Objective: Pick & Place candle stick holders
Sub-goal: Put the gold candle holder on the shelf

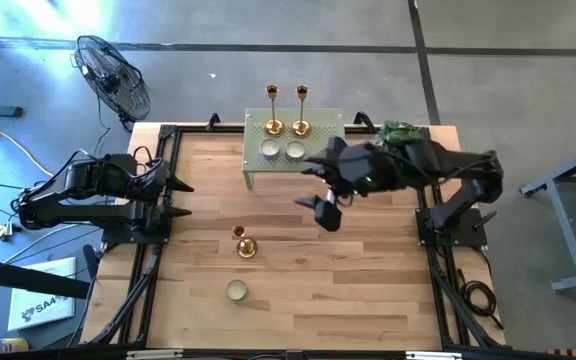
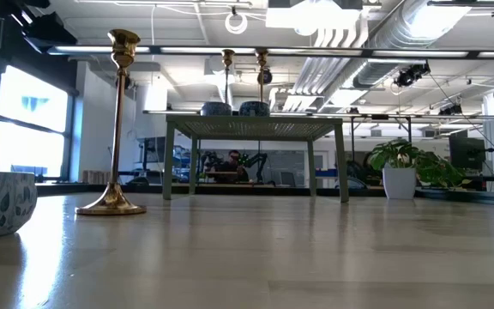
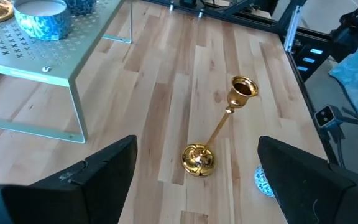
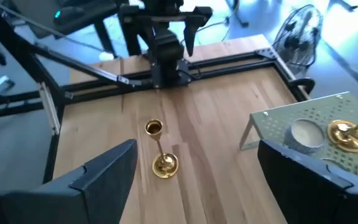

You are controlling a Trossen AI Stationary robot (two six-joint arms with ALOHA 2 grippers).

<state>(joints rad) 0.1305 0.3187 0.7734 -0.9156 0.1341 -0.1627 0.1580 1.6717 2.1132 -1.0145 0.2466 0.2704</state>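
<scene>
Pale wood planks make up the bench (image 1: pixel 298 290), which carries a small green perforated metal stand (image 1: pixel 323 122) at its far side. Seen from above, the right claw (image 1: pixel 318 188) hangs over the middle of the bench with its fingers spread wide and nothing between them; two gold candle stick holders (image 1: pixel 287 126) stand upright on the stand just beyond it, next to two small bowls (image 1: pixel 282 150). A third candle stick holder (image 1: pixel 245 246) stands on the bare wood, below and to the left of that claw, with another small bowl (image 1: pixel 236 290) nearer the front edge. Each wrist view shows this holder (image 4: pixel 161 163) ahead of and between its own open fingers. The left claw (image 1: pixel 180 198) waits at the left edge, fingers also apart and empty. From bench height only the left claw appears, but the lone holder (image 2: pixel 117 129) rises tall and straight.
</scene>
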